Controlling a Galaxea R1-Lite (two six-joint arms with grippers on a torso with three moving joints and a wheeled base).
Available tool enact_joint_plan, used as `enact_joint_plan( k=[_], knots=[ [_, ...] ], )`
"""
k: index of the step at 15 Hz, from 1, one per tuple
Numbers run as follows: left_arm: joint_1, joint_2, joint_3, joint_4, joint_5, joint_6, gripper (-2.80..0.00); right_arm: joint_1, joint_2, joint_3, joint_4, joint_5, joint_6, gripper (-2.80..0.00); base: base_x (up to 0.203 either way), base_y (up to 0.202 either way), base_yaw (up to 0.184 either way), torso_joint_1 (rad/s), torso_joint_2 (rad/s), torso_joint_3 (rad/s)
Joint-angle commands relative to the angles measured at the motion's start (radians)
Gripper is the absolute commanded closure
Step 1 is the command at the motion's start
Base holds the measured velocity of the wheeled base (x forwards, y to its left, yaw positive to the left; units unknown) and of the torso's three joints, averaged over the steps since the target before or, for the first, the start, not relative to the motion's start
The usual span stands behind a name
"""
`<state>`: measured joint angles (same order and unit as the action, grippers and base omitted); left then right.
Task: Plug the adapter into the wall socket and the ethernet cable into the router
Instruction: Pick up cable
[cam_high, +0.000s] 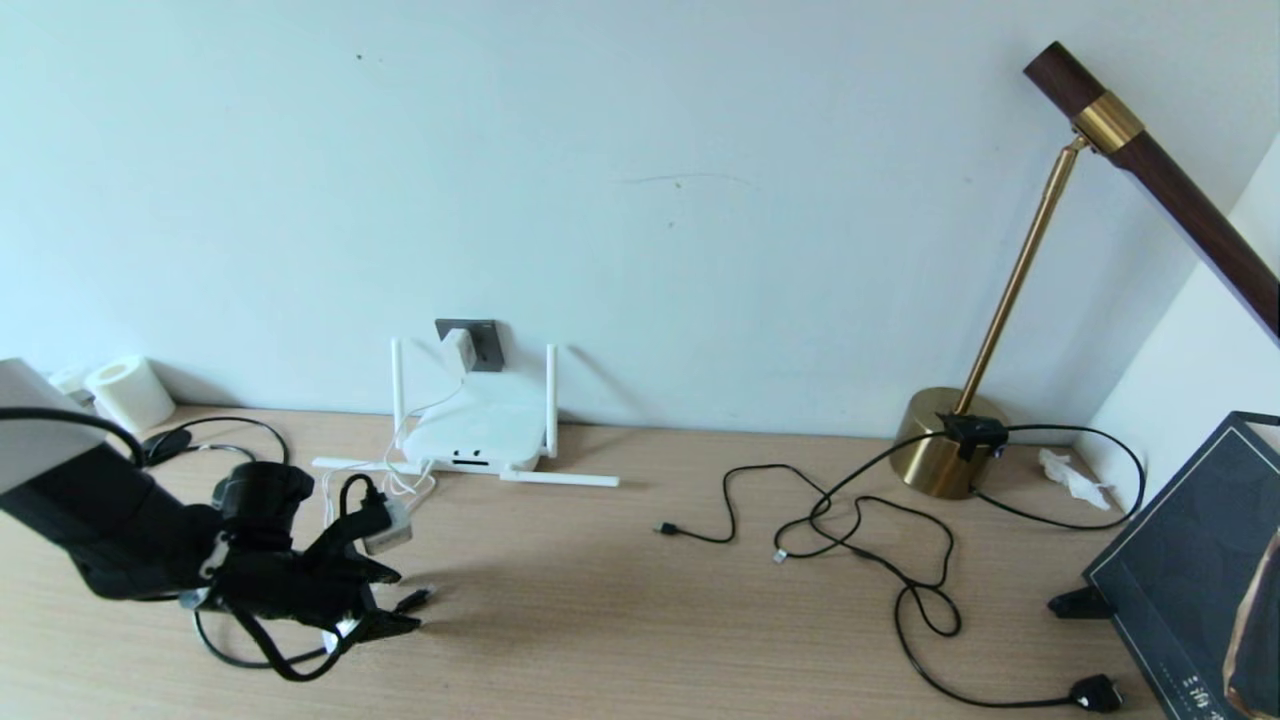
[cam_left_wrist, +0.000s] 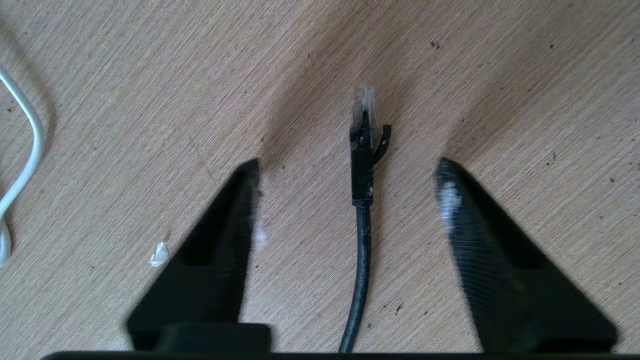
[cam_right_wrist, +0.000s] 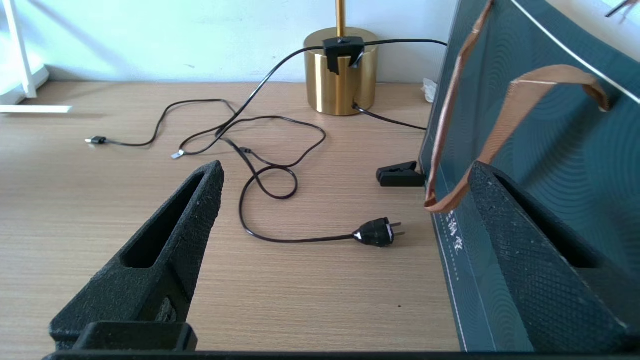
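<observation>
Black cable is lying flat on the wooden surface, and I am holding my left pincer low over it with the fingers spread apart, one on each side of the ethernet cable, touching neither it nor its plug. I am straddling it this way, I judge, so that closing will pinch the stiff plug body rather than the floppy cord behind it. The plug is showing a clear plastic tip, a black boot and a small latch tab sticking out to one side.

The adapter is already sitting in the wall socket, its thin white cord trailing down to the router, which is lying flat on the table near the wall. My right pincer is idling wide open beside the dark bag, holding nothing.
</observation>
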<state>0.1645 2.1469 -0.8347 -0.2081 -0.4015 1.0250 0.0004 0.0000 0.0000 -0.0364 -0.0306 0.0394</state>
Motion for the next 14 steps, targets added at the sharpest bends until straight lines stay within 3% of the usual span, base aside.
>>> enact_joint_plan(
  k=[1, 9, 12, 14],
  knots=[
    [0.001, 0.01, -0.001, 0.003, 0.001, 0.006, 0.0, 0.0, 0.0, 0.011, 0.0, 0.0, 0.001, -2.8, 0.0, 0.0, 0.0, 0.0, 0.0, 0.0],
    [-0.001, -0.029, 0.06, -0.011, -0.002, 0.021, 0.0, 0.001, 0.0, 0.012, 0.0, 0.0, 0.001, -2.8, 0.0, 0.0, 0.0, 0.0, 0.0, 0.0],
    [-0.029, -0.191, 0.119, -0.009, -0.035, 0.027, 0.0, 0.0, 0.0, 0.011, 0.0, 0.0, 0.001, -2.8, 0.0, 0.0, 0.0, 0.0, 0.0, 0.0],
    [-0.106, -0.325, 0.13, 0.011, -0.055, 0.012, 0.0, 0.001, 0.0, 0.011, 0.0, 0.0, 0.001, -2.8, 0.0, 0.0, 0.0, 0.0, 0.0, 0.0]
  ],
)
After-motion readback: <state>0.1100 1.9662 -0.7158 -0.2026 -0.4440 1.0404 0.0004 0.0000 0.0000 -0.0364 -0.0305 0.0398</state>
